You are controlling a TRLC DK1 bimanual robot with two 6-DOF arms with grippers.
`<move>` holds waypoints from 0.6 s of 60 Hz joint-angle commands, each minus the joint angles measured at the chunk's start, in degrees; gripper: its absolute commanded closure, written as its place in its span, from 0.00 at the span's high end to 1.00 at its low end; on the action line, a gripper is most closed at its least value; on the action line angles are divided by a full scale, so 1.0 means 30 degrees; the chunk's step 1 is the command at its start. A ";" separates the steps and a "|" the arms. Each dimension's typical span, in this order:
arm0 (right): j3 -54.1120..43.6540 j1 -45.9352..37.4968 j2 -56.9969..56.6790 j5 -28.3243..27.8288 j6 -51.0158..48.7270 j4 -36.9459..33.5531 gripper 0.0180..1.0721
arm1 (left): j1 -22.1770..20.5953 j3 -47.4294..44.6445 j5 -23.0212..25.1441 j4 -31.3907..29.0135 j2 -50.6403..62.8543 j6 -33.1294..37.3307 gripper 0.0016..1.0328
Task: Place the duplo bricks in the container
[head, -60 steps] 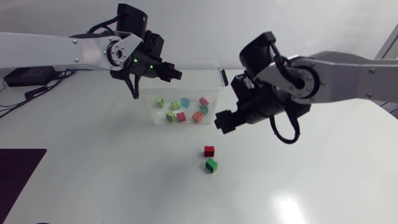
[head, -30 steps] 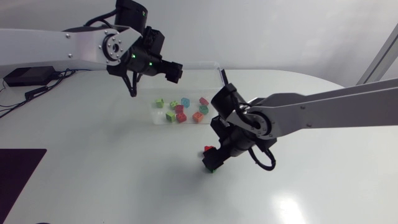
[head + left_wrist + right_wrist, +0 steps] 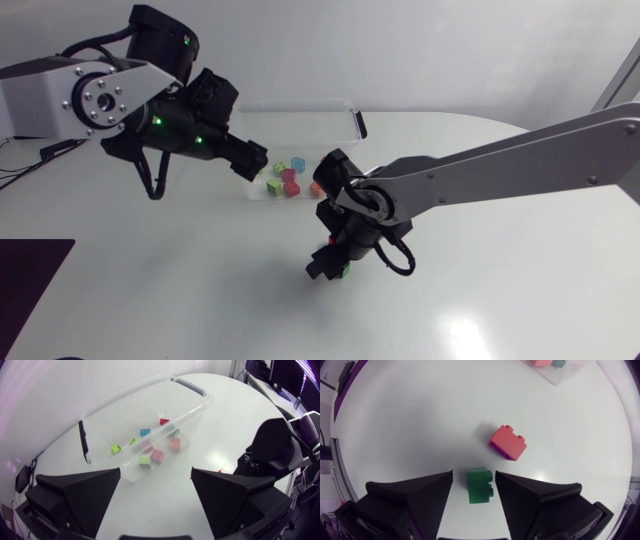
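Note:
A clear plastic container (image 3: 300,105) stands at the table's far middle with several coloured duplo bricks (image 3: 285,180) in it. My left gripper (image 3: 258,165) hangs open and empty over its front left corner; in the left wrist view this gripper (image 3: 155,475) faces the container (image 3: 197,405). My right gripper (image 3: 328,268) is down on the table in front of the container. A green brick (image 3: 480,485) lies between its fingers (image 3: 420,497), which stand close to it with a gap on one side. A red brick (image 3: 508,443) lies just ahead.
The container has black clips at its ends (image 3: 360,123). My right arm (image 3: 480,175) stretches across the table's right half. A dark purple mat (image 3: 25,275) lies at the front left corner. White tabletop (image 3: 180,290) spreads around the two loose bricks.
My left gripper opened and swung from above the container toward its front left. My right arm came down from beside the container onto the green brick, its fingers narrowing around it.

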 commanded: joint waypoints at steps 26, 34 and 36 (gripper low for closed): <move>-0.0017 -0.1990 -0.3888 -0.0031 -0.0350 -0.3120 0.23 | -0.2915 -0.3124 0.0153 0.1046 0.0321 0.2230 0.95; 0.1389 -0.3192 -0.5675 -0.0089 -0.0526 -0.4585 0.24 | -0.3941 -0.3066 0.0153 0.2100 0.1815 0.2933 0.95; 0.1770 -0.3455 -0.5998 -0.0118 -0.0497 -0.4732 0.24 | -0.4117 -0.2978 0.0153 0.2276 0.2108 0.3109 0.95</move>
